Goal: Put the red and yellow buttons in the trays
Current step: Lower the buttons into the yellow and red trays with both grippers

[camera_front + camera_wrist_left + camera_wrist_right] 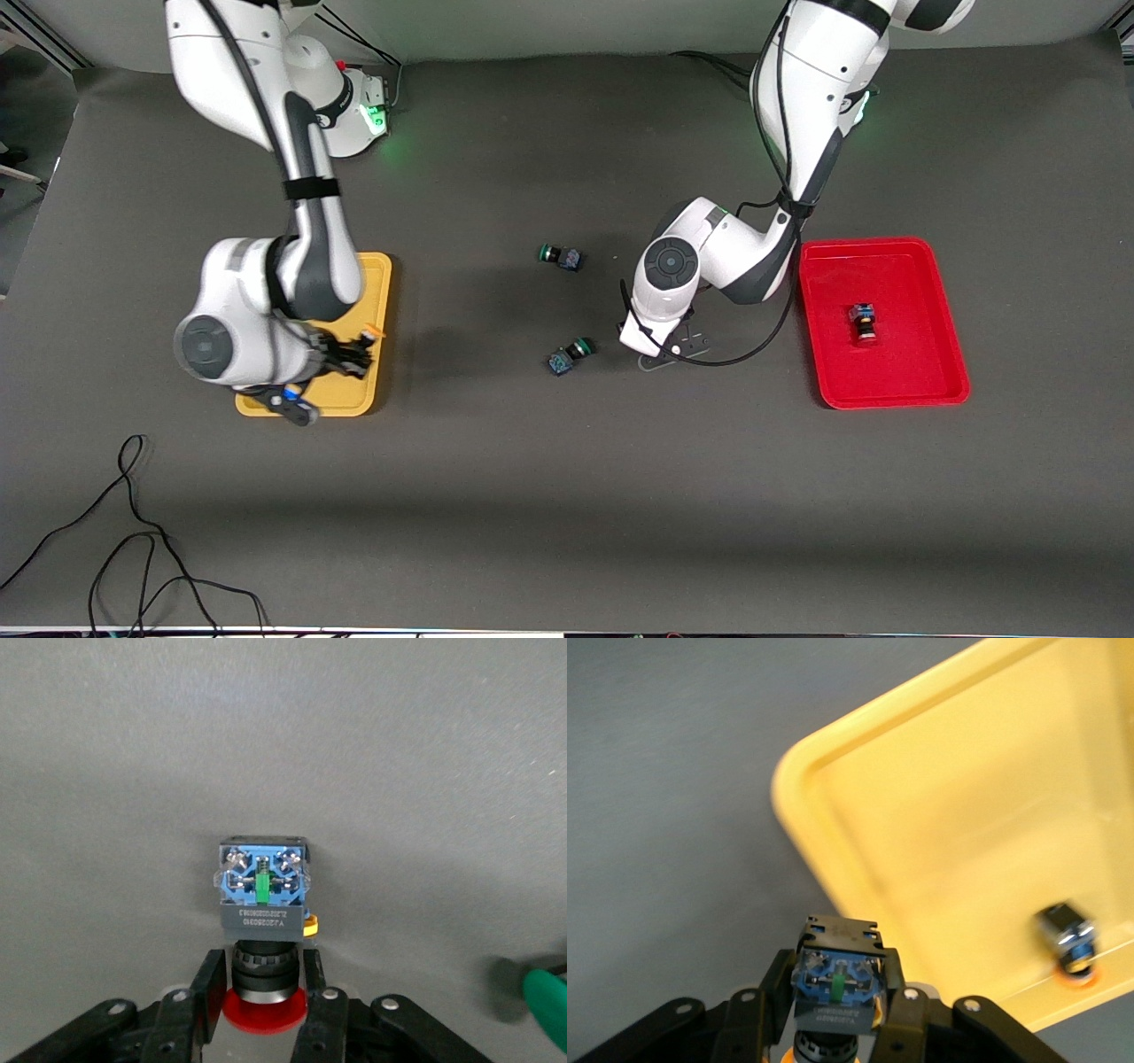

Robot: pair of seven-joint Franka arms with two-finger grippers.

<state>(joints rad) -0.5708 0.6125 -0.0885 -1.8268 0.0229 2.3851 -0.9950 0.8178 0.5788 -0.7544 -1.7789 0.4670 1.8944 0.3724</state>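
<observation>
My left gripper (663, 353) is low over the table, between a green-capped switch and the red tray (917, 283). In the left wrist view the left gripper (263, 973) is shut on the black barrel of a red button (263, 890), which the hand hides in the front view. Another red button (864, 323) lies in the red tray. My right gripper (354, 350) is over the yellow tray (376, 283), at its edge. It is shut (833, 997) on a yellow button (833, 979). A second yellow button (1067, 943) lies in the yellow tray (966, 815).
Two green-capped switches (560, 257) (569, 353) lie mid-table, one close beside my left gripper; its green cap shows in the left wrist view (545, 997). Black cables (133, 532) lie near the front camera at the right arm's end.
</observation>
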